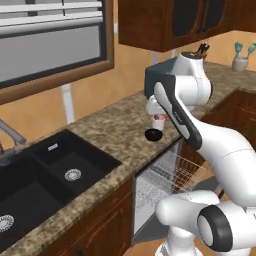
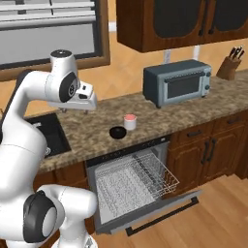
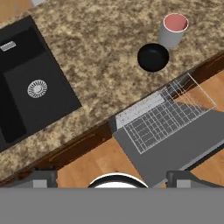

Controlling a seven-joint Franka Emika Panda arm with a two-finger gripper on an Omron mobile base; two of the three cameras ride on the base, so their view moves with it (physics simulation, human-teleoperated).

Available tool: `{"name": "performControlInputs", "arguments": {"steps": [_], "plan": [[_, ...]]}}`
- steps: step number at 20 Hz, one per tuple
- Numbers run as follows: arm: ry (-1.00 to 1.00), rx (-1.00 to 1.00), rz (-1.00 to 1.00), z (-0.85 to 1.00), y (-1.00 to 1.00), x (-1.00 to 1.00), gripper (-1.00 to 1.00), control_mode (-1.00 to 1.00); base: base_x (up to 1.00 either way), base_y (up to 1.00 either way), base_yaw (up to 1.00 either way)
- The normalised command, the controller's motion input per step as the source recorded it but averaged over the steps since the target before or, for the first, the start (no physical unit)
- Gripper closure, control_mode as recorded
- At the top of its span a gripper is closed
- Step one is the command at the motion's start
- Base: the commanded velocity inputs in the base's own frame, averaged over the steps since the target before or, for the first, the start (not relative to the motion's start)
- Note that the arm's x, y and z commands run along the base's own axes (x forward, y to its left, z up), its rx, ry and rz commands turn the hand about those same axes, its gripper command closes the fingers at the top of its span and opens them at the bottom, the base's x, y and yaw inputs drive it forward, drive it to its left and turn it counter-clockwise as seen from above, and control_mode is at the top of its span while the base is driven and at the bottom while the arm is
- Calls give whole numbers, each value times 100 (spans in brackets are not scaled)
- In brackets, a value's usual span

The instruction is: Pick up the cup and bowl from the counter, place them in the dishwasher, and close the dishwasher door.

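Partly arm-hidden, pink cup [image 2: 130, 121] beside glossy round bowl [image 2: 117, 131] on speckled counter [image 2: 145, 114]; gripper [image 2: 88, 110] jaws open.

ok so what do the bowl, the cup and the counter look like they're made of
The bowl: glossy black, probably glazed ceramic or plastic; it shows a faint sheen. The cup: matte whitish wall with a reddish-pink inside, perhaps ceramic. The counter: polished granite, judging by its brown-and-tan speckle.
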Motion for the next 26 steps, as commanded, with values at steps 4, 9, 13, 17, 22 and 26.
{"name": "performControlInputs", "arguments": {"steps": [4,9,13,17,22,26], "plan": [[0,0,0,0,0,0,-100,100,2,56,-46],[0,0,0,0,0,0,-100,100,5,53,-39],[0,0,0,0,0,0,-100,100,16,51,-28],[0,0,0,0,0,0,-100,100,26,47,-21],[4,0,-6,0,5,18,-100,-100,22,21,-10],[9,0,-5,-2,-1,56,-100,-100,0,0,0]]}}
